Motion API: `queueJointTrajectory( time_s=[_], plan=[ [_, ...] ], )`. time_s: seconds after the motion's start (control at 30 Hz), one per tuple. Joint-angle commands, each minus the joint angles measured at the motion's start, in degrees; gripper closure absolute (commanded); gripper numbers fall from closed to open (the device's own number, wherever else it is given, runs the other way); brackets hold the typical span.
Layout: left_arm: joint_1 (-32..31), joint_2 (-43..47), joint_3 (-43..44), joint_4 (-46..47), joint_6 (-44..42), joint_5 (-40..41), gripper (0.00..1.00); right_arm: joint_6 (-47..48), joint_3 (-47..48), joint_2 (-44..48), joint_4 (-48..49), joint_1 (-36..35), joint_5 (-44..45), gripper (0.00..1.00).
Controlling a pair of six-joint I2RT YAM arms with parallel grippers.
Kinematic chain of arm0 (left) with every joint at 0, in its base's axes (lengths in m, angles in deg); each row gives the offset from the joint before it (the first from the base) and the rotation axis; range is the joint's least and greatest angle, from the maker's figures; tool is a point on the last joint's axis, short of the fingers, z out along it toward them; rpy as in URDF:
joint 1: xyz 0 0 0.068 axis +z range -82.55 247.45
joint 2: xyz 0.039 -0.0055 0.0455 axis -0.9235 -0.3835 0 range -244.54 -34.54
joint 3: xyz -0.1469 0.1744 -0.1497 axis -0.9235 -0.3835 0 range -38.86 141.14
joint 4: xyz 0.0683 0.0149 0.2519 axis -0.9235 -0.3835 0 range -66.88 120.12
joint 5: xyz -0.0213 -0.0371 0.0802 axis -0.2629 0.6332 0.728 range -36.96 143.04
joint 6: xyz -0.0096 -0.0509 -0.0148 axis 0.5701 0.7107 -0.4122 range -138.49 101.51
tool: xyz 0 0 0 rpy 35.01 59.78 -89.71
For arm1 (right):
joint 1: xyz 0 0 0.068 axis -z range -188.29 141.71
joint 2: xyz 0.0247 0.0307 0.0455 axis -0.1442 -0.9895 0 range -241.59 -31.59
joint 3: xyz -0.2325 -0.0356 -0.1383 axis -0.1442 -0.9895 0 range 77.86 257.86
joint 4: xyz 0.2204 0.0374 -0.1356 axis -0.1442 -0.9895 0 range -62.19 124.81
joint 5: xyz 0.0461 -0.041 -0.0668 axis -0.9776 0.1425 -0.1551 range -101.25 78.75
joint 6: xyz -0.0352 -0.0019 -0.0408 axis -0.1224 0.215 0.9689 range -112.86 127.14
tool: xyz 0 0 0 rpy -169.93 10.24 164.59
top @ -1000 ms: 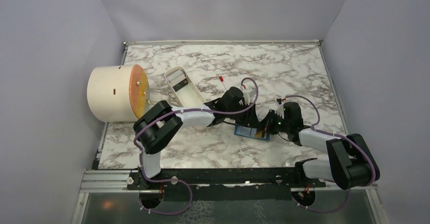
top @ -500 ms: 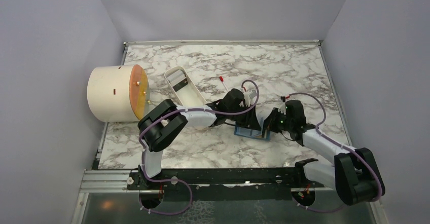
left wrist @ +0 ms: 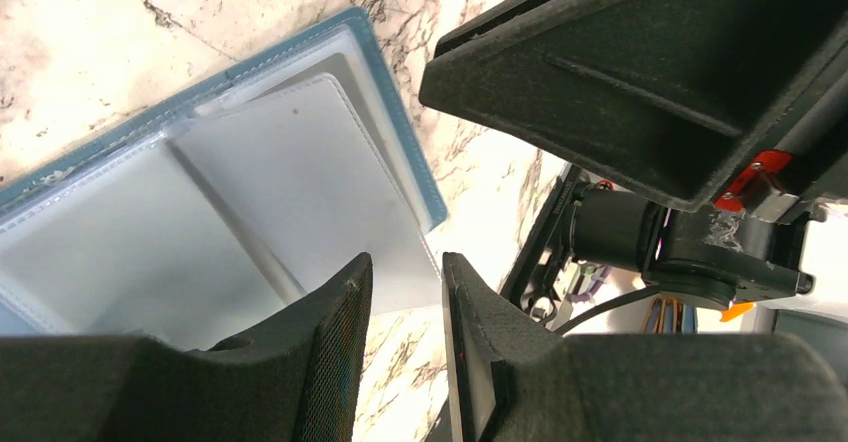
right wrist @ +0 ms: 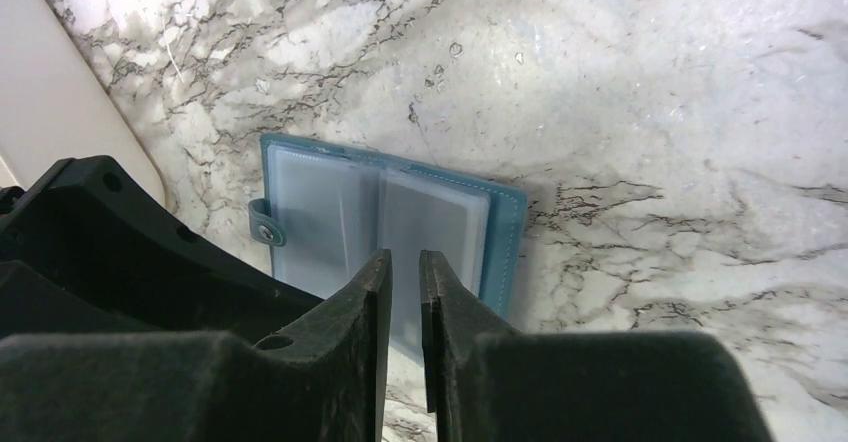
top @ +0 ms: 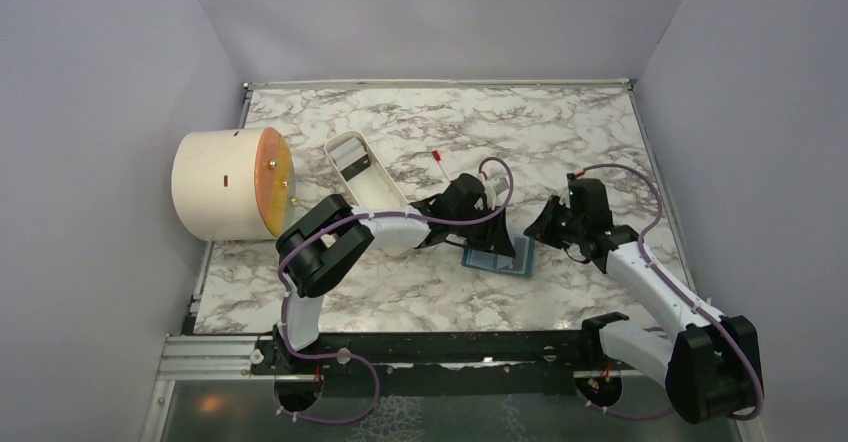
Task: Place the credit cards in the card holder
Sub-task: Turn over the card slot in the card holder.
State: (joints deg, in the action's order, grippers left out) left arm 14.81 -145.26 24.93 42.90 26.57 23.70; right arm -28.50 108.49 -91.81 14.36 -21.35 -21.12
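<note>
The card holder (top: 497, 258) lies open at centre frame on the marble table (top: 560, 132), a grey card seated in its right pocket. The left gripper (top: 492, 230), fingers nearly pressed together and empty, sits at its upper edge, likely steadying it. The right gripper (top: 538, 224), likewise almost closed on nothing, hangs to the right, with open marble beyond

A cream cylinder (top: 222, 184) lies on its side at the left edge of the marble table (top: 560, 132), its round orange face (top: 273, 181) turned right. Just beside it sits a long white oval tray (top: 362, 172). A small red-tipped stick (top: 438, 157) lies near the middle.
</note>
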Motion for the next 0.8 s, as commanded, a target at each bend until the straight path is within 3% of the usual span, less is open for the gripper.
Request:
queueJointTrajectory(
  time_s=[0.0, 0.3, 0.77],
  plan=[
    [-0.31, -0.88, 1.72, 0.29, -1.07, -0.72, 0.66, 1.2, 3.43, 1.91, -5.68, -0.13, 3.37, 0.81],
    [-0.28, -0.87, 2.91, 1.17, -0.39, 0.17, 0.66, 1.54, 4.74, 4.41, -7.11, -0.14, 0.84, 0.7],
    [-0.38, -2.17, 3.8, 3.0, 1.07, -0.43, 0.66, 1.1, 4.6, 5.52, -7.72, -0.09, -1.05, 0.67]
  ],
)
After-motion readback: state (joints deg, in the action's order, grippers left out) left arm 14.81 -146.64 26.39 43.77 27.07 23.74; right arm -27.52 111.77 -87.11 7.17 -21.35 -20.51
